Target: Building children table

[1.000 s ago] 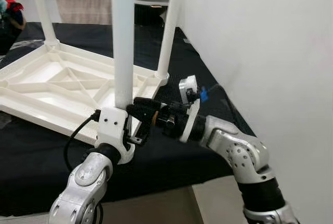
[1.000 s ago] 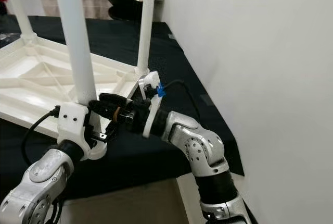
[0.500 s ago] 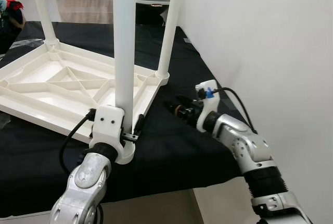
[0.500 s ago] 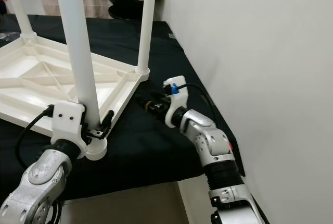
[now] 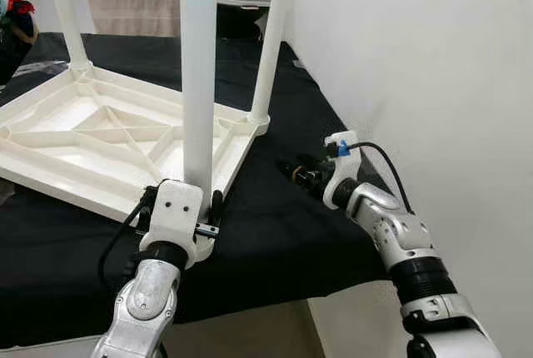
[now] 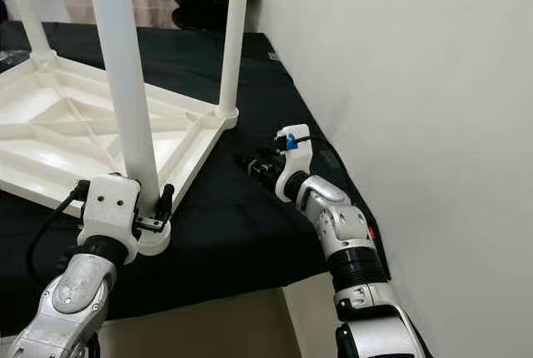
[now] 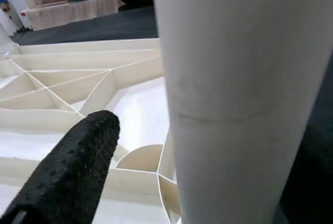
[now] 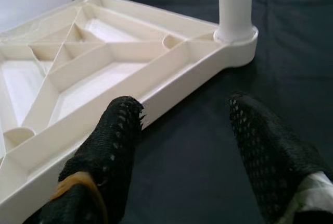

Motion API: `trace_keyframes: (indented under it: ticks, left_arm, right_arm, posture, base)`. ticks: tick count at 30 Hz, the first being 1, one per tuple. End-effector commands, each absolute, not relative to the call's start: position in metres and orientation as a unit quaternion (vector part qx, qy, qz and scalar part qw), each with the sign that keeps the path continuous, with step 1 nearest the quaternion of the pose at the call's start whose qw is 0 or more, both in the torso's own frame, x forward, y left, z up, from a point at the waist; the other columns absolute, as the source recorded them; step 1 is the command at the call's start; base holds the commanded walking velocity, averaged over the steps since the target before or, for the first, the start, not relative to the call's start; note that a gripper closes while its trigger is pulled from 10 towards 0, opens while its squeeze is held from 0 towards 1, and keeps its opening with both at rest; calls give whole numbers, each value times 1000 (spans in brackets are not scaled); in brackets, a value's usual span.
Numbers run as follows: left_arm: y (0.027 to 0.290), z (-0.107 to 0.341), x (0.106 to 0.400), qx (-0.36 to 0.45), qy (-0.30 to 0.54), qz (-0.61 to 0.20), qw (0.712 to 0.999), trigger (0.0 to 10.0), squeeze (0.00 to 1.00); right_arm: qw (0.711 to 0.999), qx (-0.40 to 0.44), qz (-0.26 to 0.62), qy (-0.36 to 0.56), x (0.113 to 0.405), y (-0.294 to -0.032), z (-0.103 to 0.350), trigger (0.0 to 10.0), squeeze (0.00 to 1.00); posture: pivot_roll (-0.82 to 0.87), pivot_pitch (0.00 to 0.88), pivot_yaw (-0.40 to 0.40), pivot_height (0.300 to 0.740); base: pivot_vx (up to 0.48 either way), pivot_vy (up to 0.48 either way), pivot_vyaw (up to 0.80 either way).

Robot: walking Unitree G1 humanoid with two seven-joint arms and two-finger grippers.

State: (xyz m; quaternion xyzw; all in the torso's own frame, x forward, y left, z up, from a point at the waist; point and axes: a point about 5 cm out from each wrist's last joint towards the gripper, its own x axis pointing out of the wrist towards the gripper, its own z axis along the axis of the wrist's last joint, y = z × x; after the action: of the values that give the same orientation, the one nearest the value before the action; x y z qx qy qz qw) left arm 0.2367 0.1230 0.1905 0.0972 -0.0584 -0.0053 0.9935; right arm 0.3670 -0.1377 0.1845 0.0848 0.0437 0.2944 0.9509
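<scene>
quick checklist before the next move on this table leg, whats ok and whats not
1. Left hand around the near leg at its base: ok, a black finger lies beside the post.
2. Near leg upright in its corner socket: upright ok; whether it is fully seated, cannot tell.
3. Right hand free: ok, fingers open, nothing between them, above the black cloth.
4. Right hand's path to the upturned tabletop: ok, its rim is just ahead.
5. Far right leg standing in its corner: ok.
6. Tabletop flat on the cloth: ok.
</scene>
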Motion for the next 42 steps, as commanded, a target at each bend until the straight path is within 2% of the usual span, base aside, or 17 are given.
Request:
trace_keyframes:
  ticks: [1, 2, 3, 18, 20, 22, 23, 24, 25, 28, 33, 36, 39, 41, 42]
  left_arm:
    - [126, 191, 236, 104, -66, 13, 992, 4039, 0]
    - [126, 191, 236, 104, -66, 13, 992, 4039, 0]
    - [126, 191, 236, 105, -70, 14, 992, 0, 0]
    - [126, 191, 234, 118, -89, 32, 989, 0, 0]
    - [119, 187, 233, 105, -83, -1, 991, 0, 0]
    - [98, 184, 226, 83, -84, -95, 988, 0, 0]
    - [98, 184, 226, 83, -84, -95, 988, 0, 0]
    - [82, 183, 217, 77, -85, -165, 980, 0, 0]
    - [82, 183, 217, 77, -85, -165, 980, 0, 0]
    - [67, 179, 204, 34, -65, -238, 968, 0, 0]
    - [60, 178, 197, 12, -58, -273, 960, 0, 0]
    - [58, 178, 193, 4, -55, -301, 952, 0, 0]
    - [58, 179, 191, -9, -56, -318, 947, 0, 0]
    - [57, 181, 188, -20, -58, -328, 943, 0, 0]
    - [55, 183, 185, -34, -58, -344, 936, 0, 0]
  right_arm:
    - [954, 83, 284, 45, 368, -142, 182, 10000, 0]
    - [954, 84, 284, 42, 369, -141, 183, 10000, 0]
    - [955, 84, 281, 41, 370, -141, 184, 10000, 0]
    - [958, 106, 266, -15, 385, -139, 210, 10000, 0]
    - [956, 114, 266, -37, 388, -137, 218, 10000, 0]
    - [957, 116, 263, -45, 392, -134, 224, 10000, 0]
    - [957, 116, 263, -45, 392, -134, 224, 10000, 0]
    - [957, 115, 262, -46, 394, -132, 226, 10000, 0]
    - [957, 115, 262, -46, 394, -132, 226, 10000, 0]
    - [945, 120, 300, -51, 395, -123, 233, 10000, 0]
    - [923, 131, 357, -52, 393, -110, 239, 10000, 0]
    - [882, 149, 441, -68, 385, -92, 250, 10000, 0]
    - [862, 162, 473, -83, 383, -80, 259, 10000, 0]
    - [865, 175, 463, -85, 386, -75, 263, 10000, 0]
    - [881, 176, 430, -89, 392, -71, 266, 10000, 0]
  posture:
    - [46, 113, -148, 740]
    - [46, 113, -148, 740]
    - [44, 111, -145, 740]
    - [49, 97, -145, 740]
    - [49, 95, -144, 740]
    - [52, 95, -145, 740]
    - [52, 95, -145, 740]
    - [56, 95, -147, 740]
    - [56, 95, -147, 740]
    - [59, 94, -147, 740]
    - [61, 94, -148, 740]
    - [64, 103, -150, 740]
    - [62, 105, -151, 740]
    - [64, 107, -151, 740]
    - [64, 110, -152, 740]
  base:
    - [0, 0, 0]
    - [0, 0, 0]
    - [0, 0, 0]
    - [0, 0, 0]
    - [0, 0, 0]
    - [0, 0, 0]
    - [0, 0, 0]
    - [0, 0, 0]
    - [0, 0, 0]
    - [0, 0, 0]
    - [0, 0, 0]
    - [0, 0, 0]
    - [0, 0, 0]
    - [0, 0, 0]
    - [0, 0, 0]
